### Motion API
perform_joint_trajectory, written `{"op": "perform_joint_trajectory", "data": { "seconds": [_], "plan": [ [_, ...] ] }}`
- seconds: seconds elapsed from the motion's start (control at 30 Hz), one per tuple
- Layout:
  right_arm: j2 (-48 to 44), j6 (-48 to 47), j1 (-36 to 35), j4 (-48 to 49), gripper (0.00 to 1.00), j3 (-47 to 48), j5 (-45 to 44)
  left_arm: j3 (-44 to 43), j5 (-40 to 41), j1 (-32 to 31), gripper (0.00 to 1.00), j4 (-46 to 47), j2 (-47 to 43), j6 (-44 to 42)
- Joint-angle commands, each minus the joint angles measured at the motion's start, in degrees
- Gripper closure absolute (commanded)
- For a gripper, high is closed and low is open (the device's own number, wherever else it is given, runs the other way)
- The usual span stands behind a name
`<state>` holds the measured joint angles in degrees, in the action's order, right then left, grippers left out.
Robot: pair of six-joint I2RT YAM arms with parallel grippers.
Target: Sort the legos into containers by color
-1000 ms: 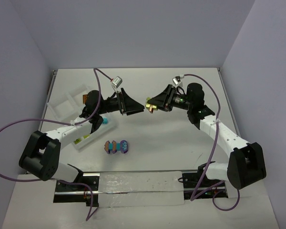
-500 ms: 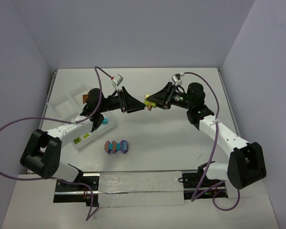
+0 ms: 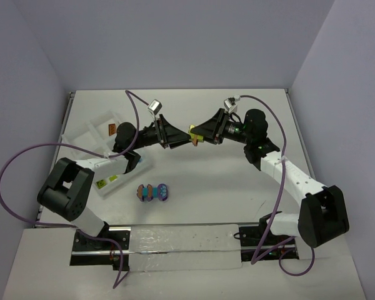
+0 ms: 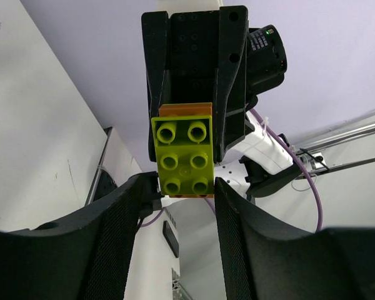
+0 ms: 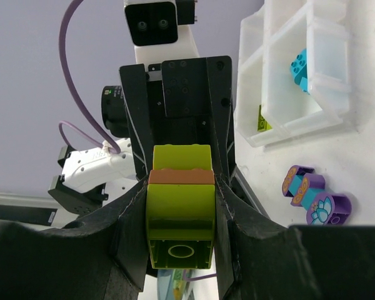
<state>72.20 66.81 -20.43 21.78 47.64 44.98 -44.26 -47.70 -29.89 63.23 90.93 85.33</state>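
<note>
Top, left-wrist and right-wrist views of two grippers meeting tip to tip in mid-air above the table (image 3: 237, 181). The right gripper (image 3: 199, 132) is clamped on the brick stack (image 4: 182, 153), a lime green brick, a thin orange-brown layer and a second lime green brick snapped together; its two fingers press the stack's opposite sides, and the stack projects beyond their tips towards the left gripper (image 3: 185, 140). The projecting end of the stack lies between the left gripper's fingers (image 4: 122, 219), which flank it at or very near contact; whether they already press on it cannot be told. The studded face of the stack is turned towards the left wrist camera, its hollow underside towards the right wrist camera. Below both grippers and nearer the arm bases, a loose cluster (image 3: 153, 192) of purple, turquoise and orange-brown bricks lies on the table, well apart from either gripper. The white tray (image 3: 81, 142) sits behind the left gripper, beside that arm's forearm. Its compartments hold a turquoise brick (image 5: 300, 65), an orange-brown brick (image 3: 111, 129) and a lime green brick (image 3: 107, 182).
</note>
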Motion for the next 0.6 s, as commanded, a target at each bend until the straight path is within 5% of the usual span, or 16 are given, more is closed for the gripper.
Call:
{"op": "perform_joint_trajectory", "data": {
  "seconds": [0.0,0.57],
  "plan": [
    [-0.3,-0.5,-0.5,2.6,1.0,0.2,0.6,-0.6,1.0,0.1,0.44,2.6,-2.1,-2.1],
    [-0.1,-1.7,-0.9,1.5,1.0,0.3,0.1,-3.3,0.7,0.1,0.51,-0.5,-2.6,-3.1]
  ]
}}
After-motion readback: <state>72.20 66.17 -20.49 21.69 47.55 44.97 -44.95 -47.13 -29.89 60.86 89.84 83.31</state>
